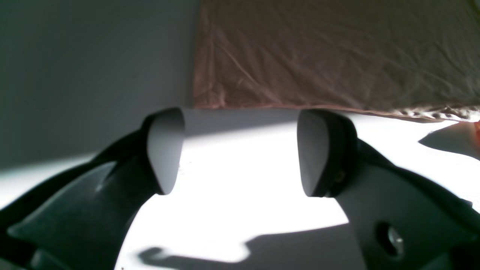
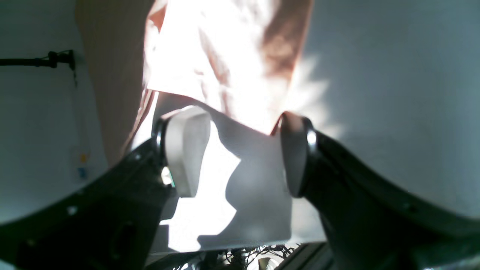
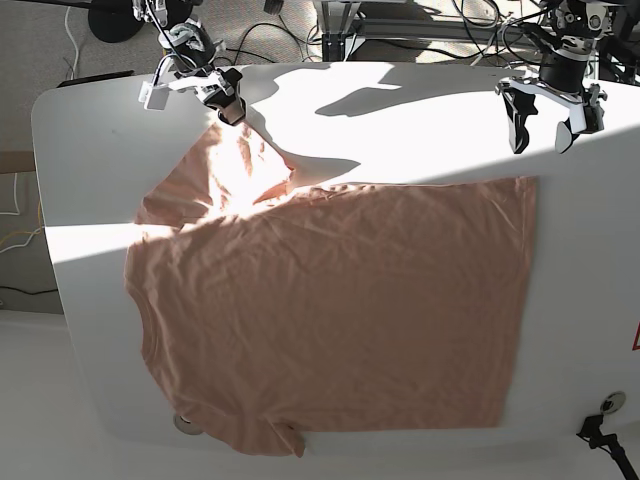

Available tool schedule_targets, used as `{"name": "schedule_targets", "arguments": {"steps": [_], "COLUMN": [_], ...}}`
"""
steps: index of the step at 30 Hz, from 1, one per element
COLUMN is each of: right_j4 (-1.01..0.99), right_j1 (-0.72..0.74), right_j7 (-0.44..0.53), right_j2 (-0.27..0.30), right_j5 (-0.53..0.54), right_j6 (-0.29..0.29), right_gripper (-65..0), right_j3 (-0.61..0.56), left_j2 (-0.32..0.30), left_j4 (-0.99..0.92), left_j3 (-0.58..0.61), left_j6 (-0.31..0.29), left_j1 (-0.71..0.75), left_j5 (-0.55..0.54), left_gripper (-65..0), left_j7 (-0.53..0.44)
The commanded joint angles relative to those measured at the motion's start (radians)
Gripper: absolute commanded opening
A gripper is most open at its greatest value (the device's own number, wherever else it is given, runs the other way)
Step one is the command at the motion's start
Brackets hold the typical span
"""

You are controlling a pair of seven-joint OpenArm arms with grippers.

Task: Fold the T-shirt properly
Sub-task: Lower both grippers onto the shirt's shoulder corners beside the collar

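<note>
**T-shirt spread flat, both grippers open and not holding it**

T-shirt (image 3: 330,310) lay spread across the white table (image 3: 80,130), salmon-pink and lightly wrinkled, its hem running down the side nearest the left arm and its neckline on the opposite side. One sleeve (image 3: 225,170) fanned out toward the table's far edge, lit by a bright patch of sun; the other sleeve hung at the near edge of the table.

Relative to the shirt, the left gripper (image 3: 541,128) stood just beyond the hem's far corner, over bare table. In the left wrist view its jaws were spread wide with nothing between them, and the shirt's edge (image 1: 285,107) lay just past the fingertips, apart from them. It held nothing.

The right gripper (image 3: 195,95) stood just beyond the tip of the far sleeve. In the right wrist view its jaws were likewise parted, with the sleeve's corner reaching into the gap. The sleeve's cloth (image 2: 210,67) lay ahead of the fingers, strongly overexposed; its edge came close to one fingertip, and contact there could not be told. No cloth was gripped.

Cables (image 3: 300,35) lay beyond the table's far edge.
</note>
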Motion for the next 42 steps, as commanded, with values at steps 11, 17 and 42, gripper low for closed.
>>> {"name": "schedule_targets", "arguments": {"steps": [11,17,42], "right_j4": [-0.065,-0.066,-0.065], "right_j1": [0.093,0.102,0.104], "right_j7": [-0.068,-0.073,-0.073], "right_j2": [0.000,0.001,0.035], "right_j5": [-0.008,-0.008,-0.008], "right_j6": [-0.024,-0.030,-0.025], "right_gripper": [-37.6,-65.0,-65.0], "right_j3": [0.003,0.003,-0.003], "left_j2": [-0.010,-0.010,0.028], "left_j4": [0.014,0.014,-0.348], "left_j3": [-0.008,-0.007,-0.028], "left_j6": [-0.003,-0.001,-0.122], "left_j1": [-0.025,-0.034,-0.470], "left_j5": [-0.003,-0.003,-0.009], "left_gripper": [-21.1,-21.1,-5.8], "left_j7": [-0.006,-0.006,0.450]}}
